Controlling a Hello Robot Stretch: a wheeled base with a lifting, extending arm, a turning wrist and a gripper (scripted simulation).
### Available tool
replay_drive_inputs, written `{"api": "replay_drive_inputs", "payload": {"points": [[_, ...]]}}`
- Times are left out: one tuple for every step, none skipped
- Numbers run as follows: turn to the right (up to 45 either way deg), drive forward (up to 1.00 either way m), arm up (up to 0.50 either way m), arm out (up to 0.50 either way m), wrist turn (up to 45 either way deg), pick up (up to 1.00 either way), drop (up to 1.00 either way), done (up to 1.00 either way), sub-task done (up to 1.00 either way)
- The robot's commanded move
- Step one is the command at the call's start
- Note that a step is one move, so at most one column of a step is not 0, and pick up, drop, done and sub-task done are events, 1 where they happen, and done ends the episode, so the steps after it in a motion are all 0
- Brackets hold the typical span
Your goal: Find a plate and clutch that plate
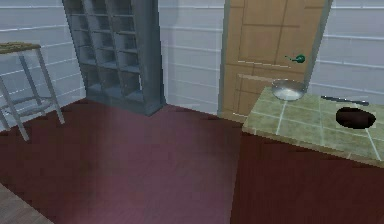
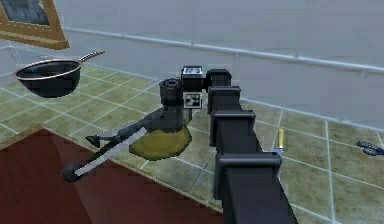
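End effector reaches across the tiled desk; whether it has hold of anything cannot be told. The olive-yellow plate lies on the desk right at its dark body. A black pan sits well apart, toward the arm side view's upper left.

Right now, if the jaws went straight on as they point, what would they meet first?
Probably nothing: the jaws point past the edge of the tiled counter, over dark red floor. Depth unclear.
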Motion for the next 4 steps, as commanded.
{"api": "replay_drive_inputs", "payload": {"points": [[0.0,0.0,0.0,0.0,45.0,0.0,0.0,0.0,0.0],[0.0,0.0,0.0,0.0,15.0,0.0,0.0,0.0,0.0],[0.0,0.0,-0.14,0.0,0.0,0.0,0.0,0.0,0.0],[0.0,0.0,0.0,0.0,0.0,1.0,0.0,0.0,0.0]]}}
